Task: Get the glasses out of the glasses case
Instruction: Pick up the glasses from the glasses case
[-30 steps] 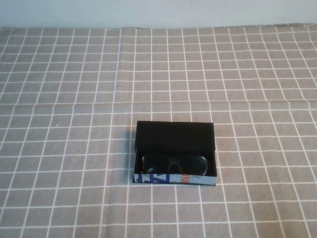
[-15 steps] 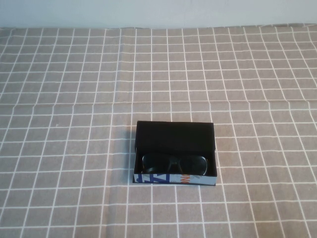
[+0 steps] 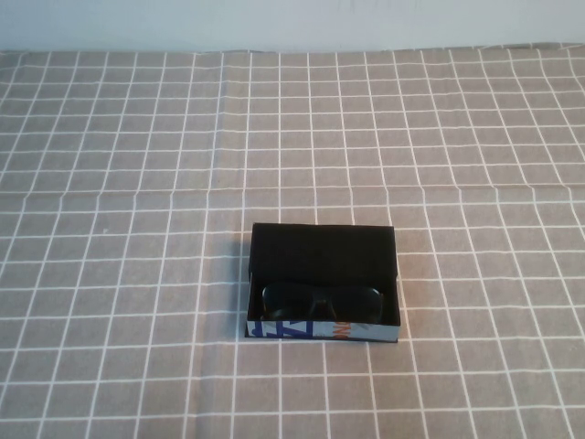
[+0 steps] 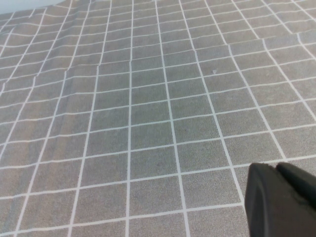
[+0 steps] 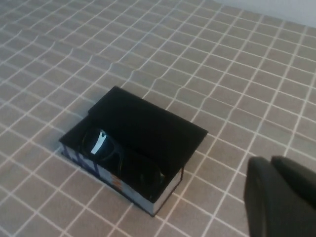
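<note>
The glasses case [image 3: 323, 331] lies open near the middle of the grey checked cloth, its white front side with blue marks and an orange patch toward me. The black glasses [image 3: 322, 303] lie inside it against the front wall. The right wrist view shows the case [image 5: 143, 128] and the glasses [image 5: 106, 146] too. My right gripper [image 5: 276, 165] is shut and empty, hovering apart from the case. My left gripper [image 4: 276, 168] is shut and empty over bare cloth. Neither arm shows in the high view.
The grey cloth with white grid lines [image 3: 137, 183] covers the whole table, with a crease running across it behind the case. A pale wall [image 3: 292, 23] stands at the far edge.
</note>
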You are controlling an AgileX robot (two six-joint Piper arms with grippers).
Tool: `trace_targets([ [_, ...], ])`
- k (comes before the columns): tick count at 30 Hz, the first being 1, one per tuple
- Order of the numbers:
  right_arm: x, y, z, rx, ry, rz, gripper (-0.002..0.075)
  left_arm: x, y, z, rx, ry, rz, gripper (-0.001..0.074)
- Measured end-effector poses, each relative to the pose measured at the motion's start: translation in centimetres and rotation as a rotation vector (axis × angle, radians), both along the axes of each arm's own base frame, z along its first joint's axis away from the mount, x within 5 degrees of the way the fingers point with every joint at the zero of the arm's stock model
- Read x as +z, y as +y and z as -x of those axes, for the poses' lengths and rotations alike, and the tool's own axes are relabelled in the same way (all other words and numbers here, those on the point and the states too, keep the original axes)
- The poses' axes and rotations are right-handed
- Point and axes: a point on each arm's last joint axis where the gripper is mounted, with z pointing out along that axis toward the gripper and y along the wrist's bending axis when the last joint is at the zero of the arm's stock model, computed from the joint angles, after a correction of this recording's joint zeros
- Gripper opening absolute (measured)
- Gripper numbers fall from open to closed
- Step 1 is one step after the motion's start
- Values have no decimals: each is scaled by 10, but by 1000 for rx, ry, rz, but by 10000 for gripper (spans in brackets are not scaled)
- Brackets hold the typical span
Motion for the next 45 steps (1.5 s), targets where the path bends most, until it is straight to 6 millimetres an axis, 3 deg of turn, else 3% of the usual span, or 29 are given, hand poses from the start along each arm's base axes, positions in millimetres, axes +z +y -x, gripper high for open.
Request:
trace_targets([
  [5, 25, 13, -42, 214, 62, 146, -20, 0, 0, 0, 0, 0, 0, -4],
  [10, 29, 29, -89, 394, 167, 190, -20, 0, 0, 0, 0, 0, 0, -5],
  [14, 25, 53, -118, 511, 199, 281, -20, 0, 0, 0, 0, 0, 0, -4],
  [21, 3, 114, -164, 737, 287, 386, -20, 0, 0, 0, 0, 0, 0, -4],
  [26, -20, 155, -181, 844, 327, 600, -20, 0, 0, 0, 0, 0, 0, -4],
  [31, -50, 186, -193, 806, 386, 781, 11, 0, 0, 0, 0, 0, 0, -4],
  [34, -67, 194, -199, 796, 424, 783, 121, 0, 0, 0, 0, 0, 0, -4],
  [39, -84, 203, -205, 790, 431, 767, 391, 0, 0, 0, 0, 0, 0, -4],
  [41, -87, 207, -206, 786, 421, 758, 417, 0, 0, 0, 0, 0, 0, -5],
  [45, -96, 212, -208, 789, 429, 746, 382, 0, 0, 0, 0, 0, 0, -5],
])
